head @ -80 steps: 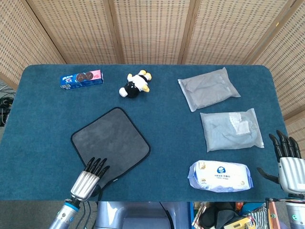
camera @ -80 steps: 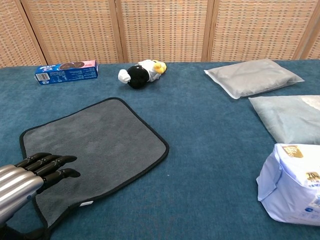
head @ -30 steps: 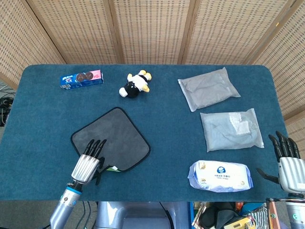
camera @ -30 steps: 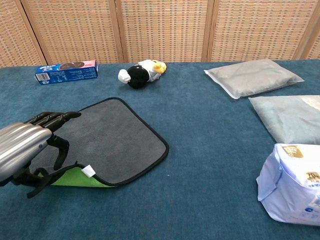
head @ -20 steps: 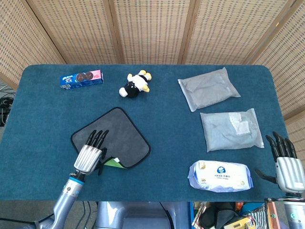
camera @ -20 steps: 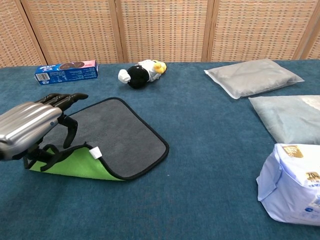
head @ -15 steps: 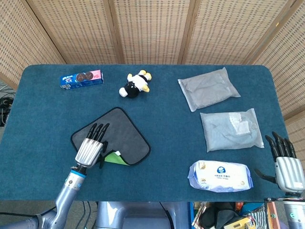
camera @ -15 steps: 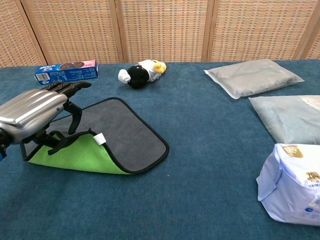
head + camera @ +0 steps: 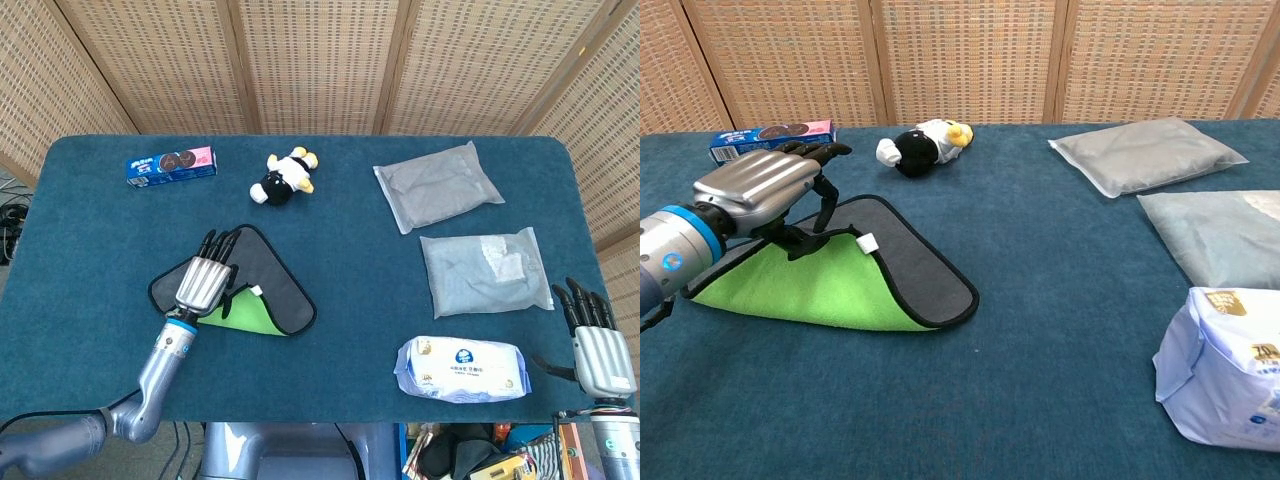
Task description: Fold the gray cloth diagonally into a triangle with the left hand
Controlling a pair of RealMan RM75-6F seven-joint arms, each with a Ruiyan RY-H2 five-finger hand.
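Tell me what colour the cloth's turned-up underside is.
Bright green underside, clearest in the chest view.

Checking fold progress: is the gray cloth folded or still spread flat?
Partly folded: the left hand holds one corner of the gray cloth lifted over, green underside up, not yet laid down into a triangle.

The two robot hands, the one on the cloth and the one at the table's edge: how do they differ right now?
The left hand is over the table and holds a lifted corner of the gray cloth, showing the cloth's green underside; the right hand holds nothing. The left hand reaches forward over the cloth, while the right hand is off the table's near right edge with its fingers apart. Both have silver backs and black fingers.
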